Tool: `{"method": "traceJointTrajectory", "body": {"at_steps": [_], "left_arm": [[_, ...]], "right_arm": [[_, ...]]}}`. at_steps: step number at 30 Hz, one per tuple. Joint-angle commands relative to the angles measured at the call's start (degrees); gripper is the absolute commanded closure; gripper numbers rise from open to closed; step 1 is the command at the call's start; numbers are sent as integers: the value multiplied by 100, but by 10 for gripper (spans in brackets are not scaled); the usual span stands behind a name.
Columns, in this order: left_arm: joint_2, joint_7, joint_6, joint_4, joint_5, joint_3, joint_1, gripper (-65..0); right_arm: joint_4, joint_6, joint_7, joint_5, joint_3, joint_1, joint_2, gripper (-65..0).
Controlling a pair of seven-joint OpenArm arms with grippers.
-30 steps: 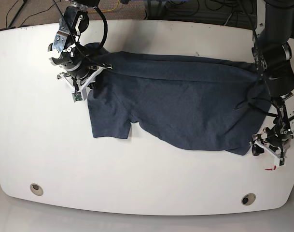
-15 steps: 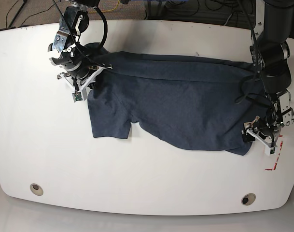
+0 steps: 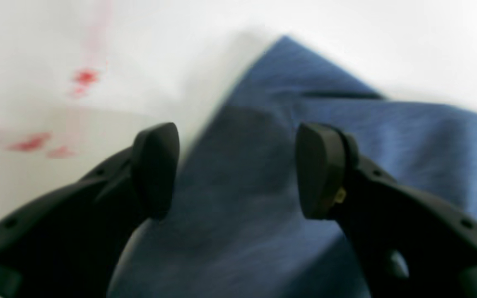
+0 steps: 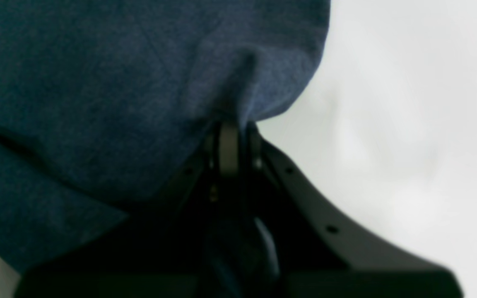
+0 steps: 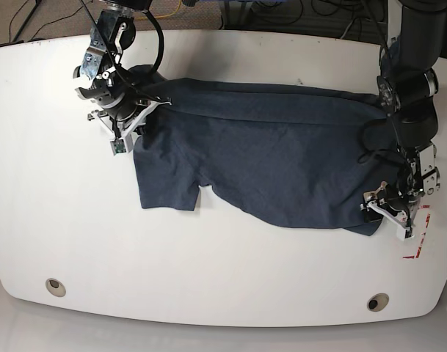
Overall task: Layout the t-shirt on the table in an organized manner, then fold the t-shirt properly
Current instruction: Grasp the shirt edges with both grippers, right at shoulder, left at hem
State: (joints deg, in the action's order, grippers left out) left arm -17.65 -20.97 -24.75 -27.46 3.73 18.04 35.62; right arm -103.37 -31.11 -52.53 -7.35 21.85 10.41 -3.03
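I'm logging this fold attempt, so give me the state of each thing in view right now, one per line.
t-shirt: spread across the table, partly folded over along its far edge, wrinkled, not yet folded.
right gripper: shut on the t-shirt, pinching a bunched edge.
left gripper: open, poised over the t-shirt's corner, nothing held.
table: white, bearing the t-shirt.
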Motion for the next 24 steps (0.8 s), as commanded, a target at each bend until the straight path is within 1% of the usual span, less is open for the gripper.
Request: {"method": "traceJointTrajectory", "body": {"at_steps": [1,4,7,10,12,13,14,15,16,17,19,21,24], "left_arm": [[46,-52,-43,-45,36,-15,144,-401],[178,-96,-52,-54,36,-42,153,-399],[205,-228,-52,-62,36,-165,153,-397],[213,-246,-52,-62,63,-305,161,-388],[213,-246,-52,-62,71,-393,161,-350],[213,-246,-52,-62,71,-428,161,-315],[213,-246,-52,-62,71,-455,161,-262],[213,-246,-43,-62,71,-455,161,-243],[213,-246,-43,-62,71,-455,161,-174],[213,-246,-35,-62,71,-455,161,-140],[213,-246,-35,-62,54,-455,161,-50],[213,-246,-35,-62,45,-455,161,0],[213,-281,-35,-71,63,-455,161,0]], "right_arm": [[-111,4,141,-69,0,-70,26,-21],[-111,4,141,-69,18,-123,26,-21],[-111,4,141,-69,26,-132,26,-21],[-111,4,141,-69,26,-149,26,-21],[-111,4,141,-69,26,-149,26,-21],[-111,4,141,-69,26,-149,26,-21],[-111,4,141,-69,26,-158,26,-21],[-111,4,141,-69,26,-167,26,-21],[-111,4,141,-69,26,-202,26,-21],[-111,4,141,-69,26,-211,26,-21],[-111,4,141,-69,26,-220,35,-21],[-111,4,141,-69,26,-228,35,-21],[-111,4,141,-69,26,-228,35,-21]]}}
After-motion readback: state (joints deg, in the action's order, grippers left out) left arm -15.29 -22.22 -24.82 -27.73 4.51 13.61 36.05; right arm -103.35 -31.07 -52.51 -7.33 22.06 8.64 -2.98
